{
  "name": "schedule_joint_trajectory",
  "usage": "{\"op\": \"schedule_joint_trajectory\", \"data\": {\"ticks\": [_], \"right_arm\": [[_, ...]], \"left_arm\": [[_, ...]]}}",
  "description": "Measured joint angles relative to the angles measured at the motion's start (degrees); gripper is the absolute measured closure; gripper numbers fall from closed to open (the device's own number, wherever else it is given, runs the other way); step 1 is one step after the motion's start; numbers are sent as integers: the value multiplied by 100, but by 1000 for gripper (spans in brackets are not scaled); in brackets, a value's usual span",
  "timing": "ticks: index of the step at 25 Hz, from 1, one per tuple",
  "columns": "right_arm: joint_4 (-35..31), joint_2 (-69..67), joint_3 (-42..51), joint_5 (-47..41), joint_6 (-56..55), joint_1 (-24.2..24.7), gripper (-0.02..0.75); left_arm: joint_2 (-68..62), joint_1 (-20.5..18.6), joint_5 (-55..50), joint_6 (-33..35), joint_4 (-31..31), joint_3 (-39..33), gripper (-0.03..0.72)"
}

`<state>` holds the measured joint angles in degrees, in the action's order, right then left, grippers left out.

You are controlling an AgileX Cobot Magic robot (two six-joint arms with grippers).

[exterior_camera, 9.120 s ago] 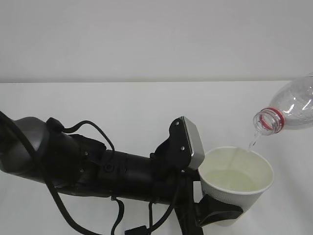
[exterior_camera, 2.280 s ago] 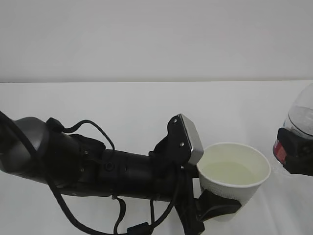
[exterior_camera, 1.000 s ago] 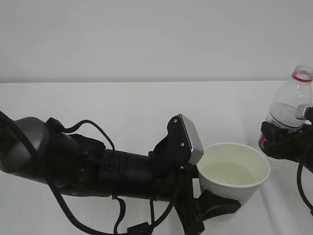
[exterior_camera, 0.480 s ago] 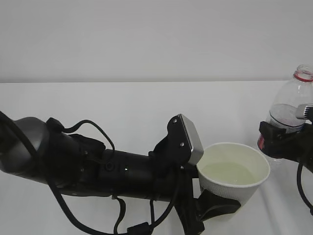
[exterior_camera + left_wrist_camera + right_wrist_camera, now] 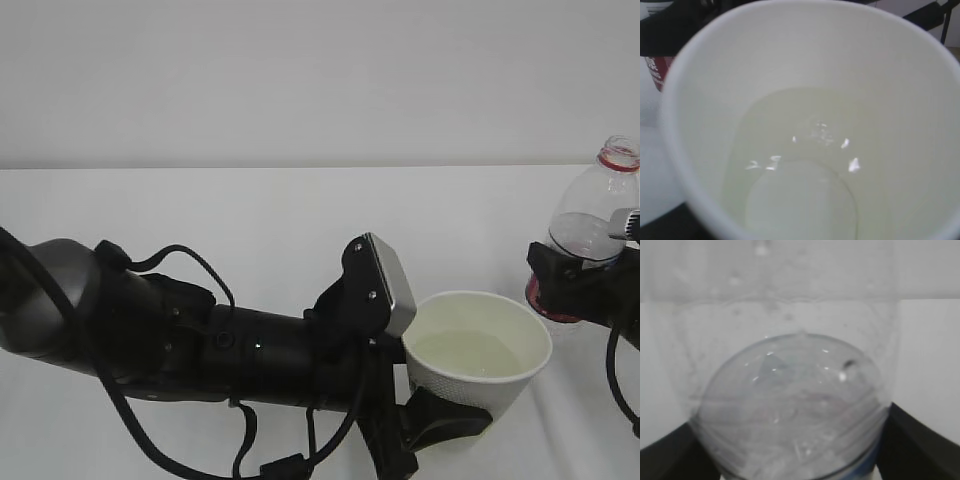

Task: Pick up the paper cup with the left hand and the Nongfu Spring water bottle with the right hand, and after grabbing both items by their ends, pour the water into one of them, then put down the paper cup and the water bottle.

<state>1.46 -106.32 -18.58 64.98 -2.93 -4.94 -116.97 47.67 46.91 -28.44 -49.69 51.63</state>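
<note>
With pouring done, Nongfu Spring water bottle (image 5: 598, 222) now upright on desk (image 5: 250, 215) at 3 o'clock; right hand (image 5: 585, 290) fingers spreading, releasing. Left hand (image 5: 425, 425) fingers clamp paper cup (image 5: 478, 372), water (image 5: 805, 165) inside; cup set-down remains.

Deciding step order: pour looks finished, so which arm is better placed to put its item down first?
Right, probably. The Nongfu Spring water bottle is already upright at the table's right edge, with the right hand around its lower part. The left hand holds the paper cup, with water inside.
</note>
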Motion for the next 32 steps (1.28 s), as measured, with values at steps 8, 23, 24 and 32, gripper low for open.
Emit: {"op": "schedule_joint_trajectory", "data": {"ticks": [8,23,24,32], "right_arm": [[200,0,133,48,-130,0,83],[319,118,639,63,-233,0,76],[333,186,681,63,-233,0,76],[345,614,972,73,-237,0,76]], "left_arm": [[0,0,0,0,0,0,199],[0,0,0,0,0,0,199],[0,0,-5,0,0,0,199],[0,0,-5,0,0,0,199]]}}
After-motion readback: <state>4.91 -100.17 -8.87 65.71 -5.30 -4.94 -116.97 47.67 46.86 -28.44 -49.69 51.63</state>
